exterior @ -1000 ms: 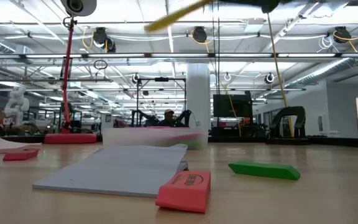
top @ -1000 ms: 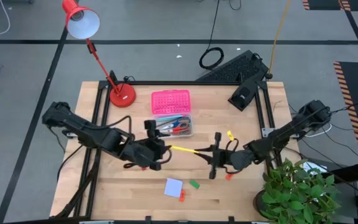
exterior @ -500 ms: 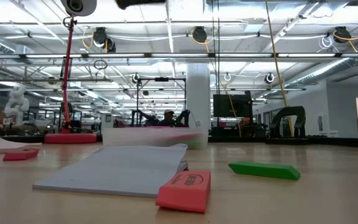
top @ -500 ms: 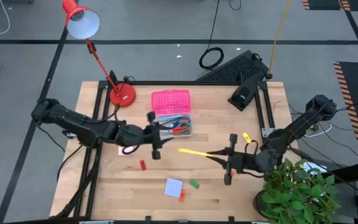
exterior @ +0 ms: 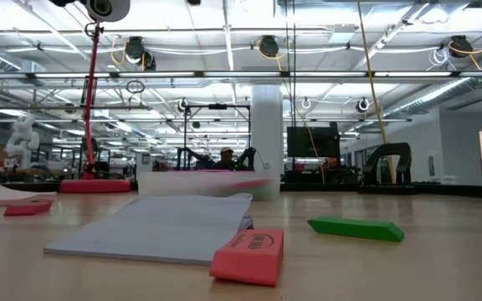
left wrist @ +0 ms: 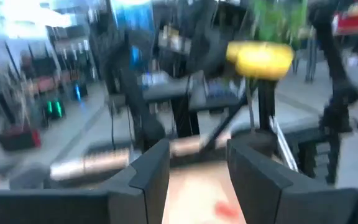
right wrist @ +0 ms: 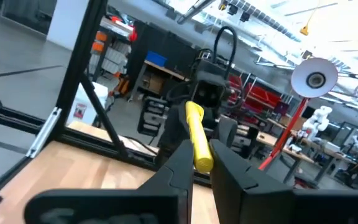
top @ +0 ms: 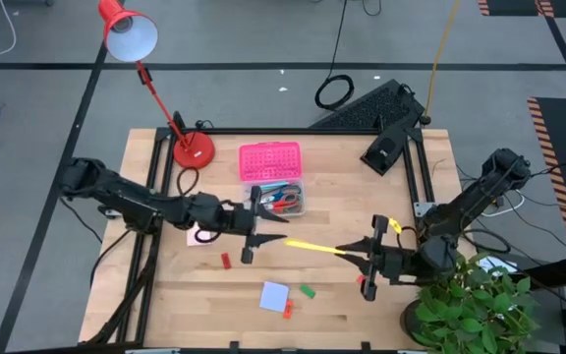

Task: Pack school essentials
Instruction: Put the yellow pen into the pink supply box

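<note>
A thin yellow pencil (top: 322,247) hangs level above the middle of the table, with my right gripper (top: 364,255) shut on its right end. My left gripper (top: 269,234) stands open just left of the pencil's free end (top: 288,242), fingers pointing at it, and no touch shows. On the table lie a blue note pad (top: 274,295), a green eraser (top: 307,291), red erasers (top: 287,308) (top: 226,261), and a pink note pad (top: 200,236) partly under the left arm. Scissors lie in the clear box (top: 276,198). My right gripper pinches the pencil's near end (right wrist: 202,158) between its two fingers. The fingers come level from the table's right and lie along the pencil. The pencil sticks straight out past the fingertips toward the table's left, lifted clear of the table.
The pink lid (top: 270,160) lies at the far side of the clear box. A red desk lamp (top: 191,149) stands at the far left and a black stand (top: 389,147) at the far right. A potted plant (top: 470,295) crowds the near right corner.
My right gripper has carried the pencil, still level, toward the table's right and a little toward the near edge. My left gripper has turned and moved right toward the pencil's free end.
</note>
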Motion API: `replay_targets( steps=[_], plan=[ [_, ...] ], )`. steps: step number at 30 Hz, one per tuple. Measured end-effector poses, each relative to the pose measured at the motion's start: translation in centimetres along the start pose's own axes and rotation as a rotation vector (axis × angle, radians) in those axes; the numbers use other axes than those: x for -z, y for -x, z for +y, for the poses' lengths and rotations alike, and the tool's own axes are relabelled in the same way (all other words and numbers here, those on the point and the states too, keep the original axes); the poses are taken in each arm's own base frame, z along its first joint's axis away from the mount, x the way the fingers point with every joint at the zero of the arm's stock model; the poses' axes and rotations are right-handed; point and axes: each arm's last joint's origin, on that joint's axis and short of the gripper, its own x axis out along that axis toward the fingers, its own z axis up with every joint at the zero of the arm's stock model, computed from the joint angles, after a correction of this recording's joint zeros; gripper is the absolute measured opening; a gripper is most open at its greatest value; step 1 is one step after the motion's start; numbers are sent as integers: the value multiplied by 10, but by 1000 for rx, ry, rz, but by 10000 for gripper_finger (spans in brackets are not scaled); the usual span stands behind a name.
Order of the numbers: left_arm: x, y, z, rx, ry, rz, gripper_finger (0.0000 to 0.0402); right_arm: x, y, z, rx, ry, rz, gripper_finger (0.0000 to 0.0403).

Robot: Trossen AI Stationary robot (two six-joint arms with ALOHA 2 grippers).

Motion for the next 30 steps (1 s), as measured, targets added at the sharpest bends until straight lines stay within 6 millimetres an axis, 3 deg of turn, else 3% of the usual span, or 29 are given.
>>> replay_targets(
  steps=[6, 12, 20, 26, 30],
  plan=[
    [8, -17, -20, 9, -59, -192, 195, -1, 0, -1, 22, 24, -2, 27],
    [10, -35, -23, -87, 68, -298, 227, 0, 0, -3, 72, 63, 33, 27],
    [17, -61, -24, -97, 164, -294, 229, 1, -1, -2, 91, 104, 53, 27],
    [13, -61, -24, -89, 224, -326, 229, 2, -1, -2, 89, 115, 54, 27],
    [5, -61, -26, -42, 161, -381, 213, -4, 0, -5, 95, 53, 0, 27]
  ],
)
